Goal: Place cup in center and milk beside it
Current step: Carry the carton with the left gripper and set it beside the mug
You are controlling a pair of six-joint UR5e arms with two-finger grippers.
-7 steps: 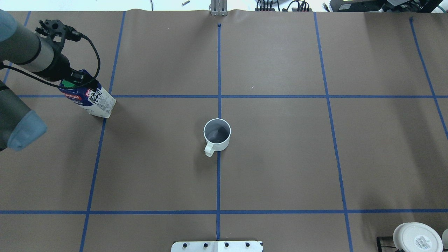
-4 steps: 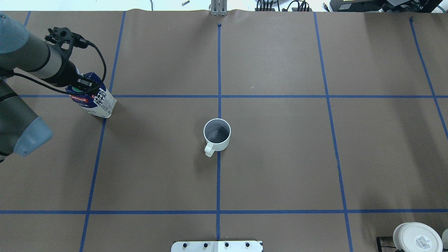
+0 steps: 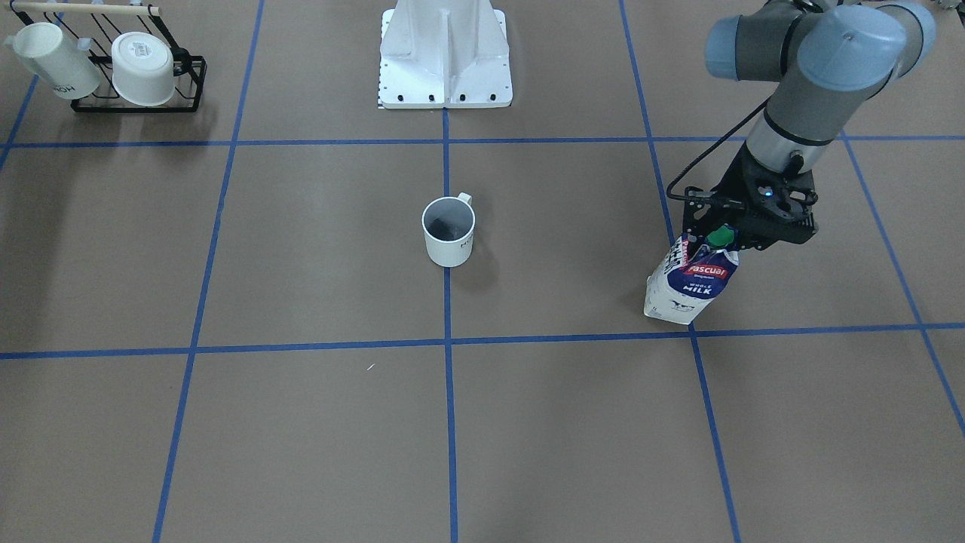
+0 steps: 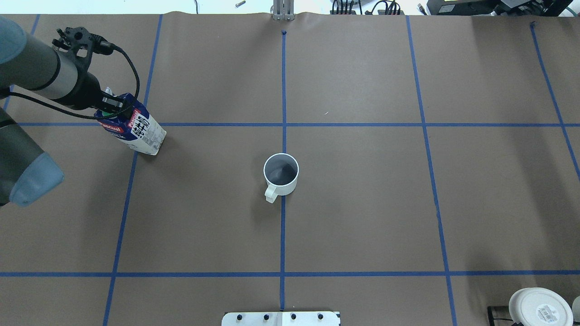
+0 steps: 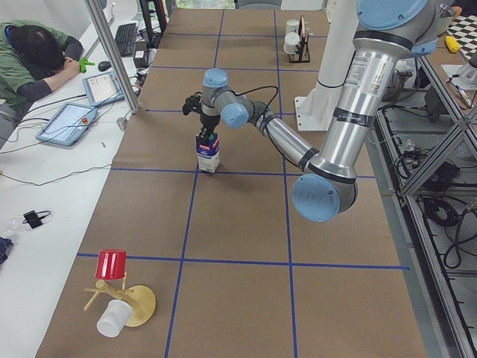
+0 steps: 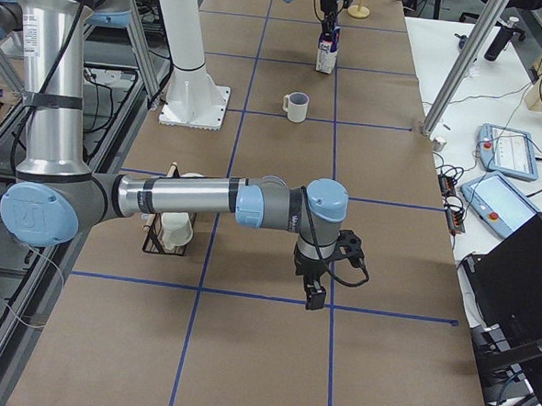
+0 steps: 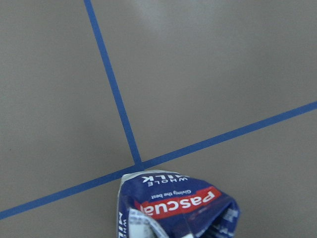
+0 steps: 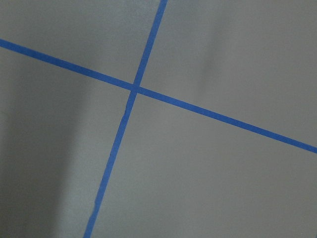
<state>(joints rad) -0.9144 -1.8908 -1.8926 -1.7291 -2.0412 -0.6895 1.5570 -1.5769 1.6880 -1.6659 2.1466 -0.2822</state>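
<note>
The cup [image 4: 281, 172] is a small white mug with a dark grey inside. It stands upright on the center grid line [image 4: 282, 231] of the brown table, and it also shows in the front view [image 3: 448, 230]. The milk carton [image 4: 141, 134] is dark blue and white with a green cap and leans tilted at the left, near a tape crossing [image 3: 690, 283]. My left gripper [image 4: 111, 107] is closing on the carton's top beside the cap [image 3: 722, 237]. My right gripper [image 6: 313, 299] shows only in the exterior right view, low over bare table, and I cannot tell its state.
A black rack [image 3: 136, 102] with two white mugs stands at the robot's right, near its white base [image 3: 445, 60]. A white cup with a labelled base [image 4: 539, 308] shows at the overhead view's lower right. A red cup on a wooden stand [image 5: 112, 265] sits at the left end.
My left gripper has shifted the milk carton a short way to the right, toward the cup. The carton still leans. The cup has not moved.
</note>
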